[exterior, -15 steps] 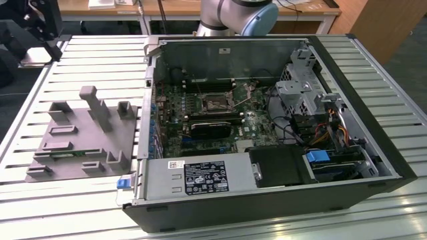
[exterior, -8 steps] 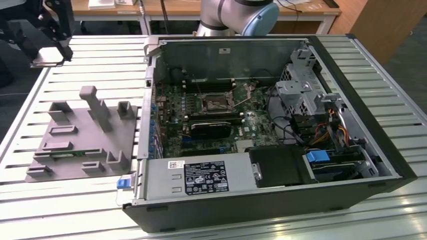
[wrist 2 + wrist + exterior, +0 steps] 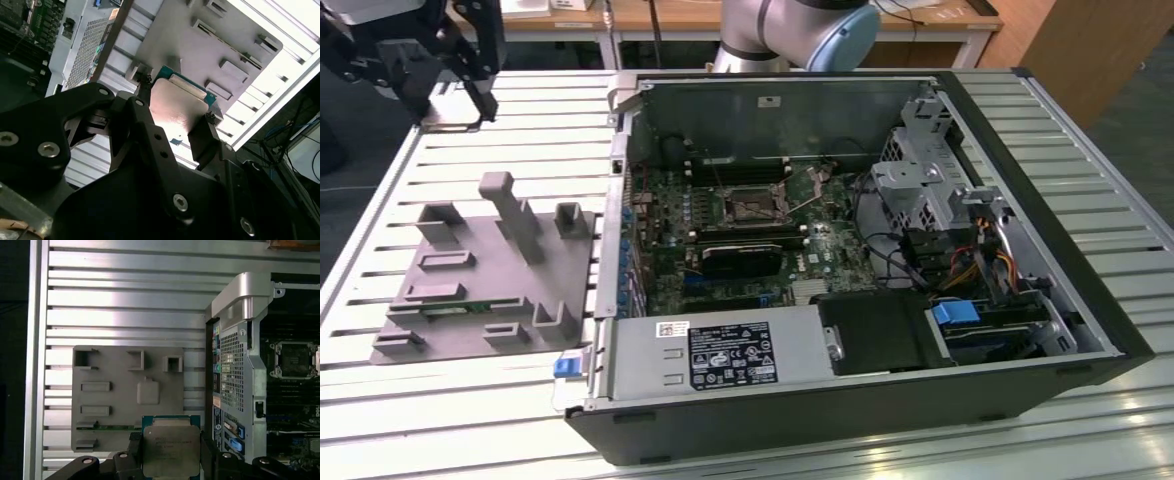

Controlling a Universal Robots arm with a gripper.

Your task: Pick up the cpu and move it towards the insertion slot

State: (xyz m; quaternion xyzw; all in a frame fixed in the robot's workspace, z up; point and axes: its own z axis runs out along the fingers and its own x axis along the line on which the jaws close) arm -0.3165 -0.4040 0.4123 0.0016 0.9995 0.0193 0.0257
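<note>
The jaws are closed on the chip (image 3: 171, 450), one on each of two opposite edges. It sits flat between them with its silvery metal top facing the first wrist view. In the second wrist view the chip (image 3: 179, 102) shows as a pale plate with a green edge, pinched between the two dark jaws, with open air around it.

So the pick-up looks done. The grey plate (image 3: 125, 405) lies on the slatted counter (image 3: 125, 310) well below the jaws, and nothing touches the chip but the jaws. A tall post with a squarish top on the plate stands empty below and just ahead of them. That may be where the chip lay, though I cannot be sure.

The carry is what remains. The socket (image 3: 295, 359) with its shiny frame and dark centre sits inside the open computer case (image 3: 240, 295), well off to one side of the jaws and beyond the case wall. In the exterior view the jaws hang high above the counter's far corner, well apart from the socket (image 3: 754, 205) and the grey plate (image 3: 467, 270). By my judgement little of the way across is covered.
</note>
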